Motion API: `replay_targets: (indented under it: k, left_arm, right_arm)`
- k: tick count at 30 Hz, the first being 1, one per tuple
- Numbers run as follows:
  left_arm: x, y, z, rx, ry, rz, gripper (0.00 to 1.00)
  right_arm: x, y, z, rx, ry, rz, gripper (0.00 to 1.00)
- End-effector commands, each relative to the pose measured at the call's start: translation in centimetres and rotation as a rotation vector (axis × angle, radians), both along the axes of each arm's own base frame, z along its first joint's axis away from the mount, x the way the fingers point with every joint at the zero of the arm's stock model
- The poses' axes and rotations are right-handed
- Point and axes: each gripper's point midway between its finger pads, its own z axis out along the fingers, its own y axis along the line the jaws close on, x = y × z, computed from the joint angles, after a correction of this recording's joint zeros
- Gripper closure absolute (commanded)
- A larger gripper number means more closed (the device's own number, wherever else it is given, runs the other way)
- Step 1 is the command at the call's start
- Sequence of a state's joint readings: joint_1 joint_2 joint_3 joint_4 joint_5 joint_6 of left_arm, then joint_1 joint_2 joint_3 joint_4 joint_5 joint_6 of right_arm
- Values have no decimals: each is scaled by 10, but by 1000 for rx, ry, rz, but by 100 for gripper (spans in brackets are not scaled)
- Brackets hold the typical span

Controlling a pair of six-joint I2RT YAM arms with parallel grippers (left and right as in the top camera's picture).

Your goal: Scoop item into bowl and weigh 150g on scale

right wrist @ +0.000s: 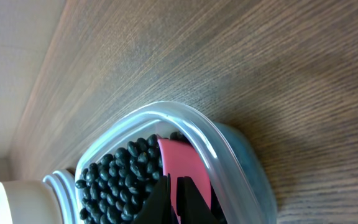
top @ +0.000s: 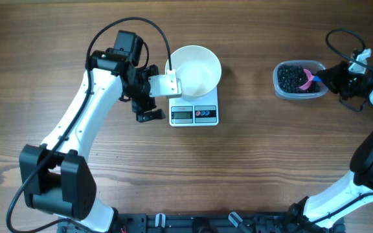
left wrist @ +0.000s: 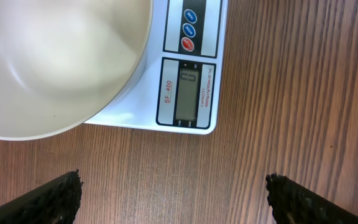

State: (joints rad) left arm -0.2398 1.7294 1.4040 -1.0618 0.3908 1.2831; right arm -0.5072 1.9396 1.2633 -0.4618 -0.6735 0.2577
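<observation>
**A:** Where are the beans right now?

**B:** The small glossy black beans [right wrist: 117,180] lie heaped in the clear rounded plastic tub [right wrist: 219,146] on the right side of the wooden table [top: 251,168]. The round plain white bowl [top: 196,68] sits on the flat white rectangular kitchen scale [top: 194,115], well apart from the tub. It looks empty.

**A:** And the arms?

**B:** The right gripper [top: 329,79] is clamped tight on the small pink plastic scoop [right wrist: 182,163]. The scoop's cup is down among the beans, close to the tub's wall on the gripper's side. The left gripper [left wrist: 176,205] hangs just beside the scale with its jaws spread wide, holding nothing.

**A:** So the step in hand is the first scoop?

**B:** I judge so. Nothing is weighed yet. The display seems to show zero with the bowl on it, though the digits are small.

**A:** How should it be done well?

**B:** Push the cup under the heap rather than skimming, then bring it up level, because round beans roll off a tilted lip. Clear the tub's rim before swinging across. Carry slowly and pour low over the bowl's middle so nothing bounces out. Don't press on the bowl or the scale, or the reading will be false. Take smaller scoops as the target nears.
</observation>
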Motion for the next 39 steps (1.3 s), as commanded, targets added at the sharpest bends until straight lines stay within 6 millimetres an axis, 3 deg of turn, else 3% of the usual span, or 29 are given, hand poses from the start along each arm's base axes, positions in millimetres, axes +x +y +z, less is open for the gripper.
replay_targets:
  k: [1,4,13,21,24,32,39]
  left_arm:
    - [0,0,5,-13,-18,-16,0]
    - [0,0,5,-13,-18,-16,0]
    - [0,0,5,-13,-18,-16,0]
    - [0,0,5,-13,-18,-16,0]
    - [0,0,5,-13,-18,-16,0]
    - [0,0,5,-13,-18,-16,0]
    - [0,0,5,-13,-18,-16,0]
  right_arm:
    - [-24,27,-42,31,143,76,96]
    - [-31,30,-44,16,152,118,96]
    - [-4,17,-35,4,66,35,96]
    - [-17,19,-36,48,94,55,96]
    - [-16,18,-19,148,9,78,96]
    - [-31,-14,-13,217,-6,-8,96]
    - [-27,-12,-2,237,-78,32,96]
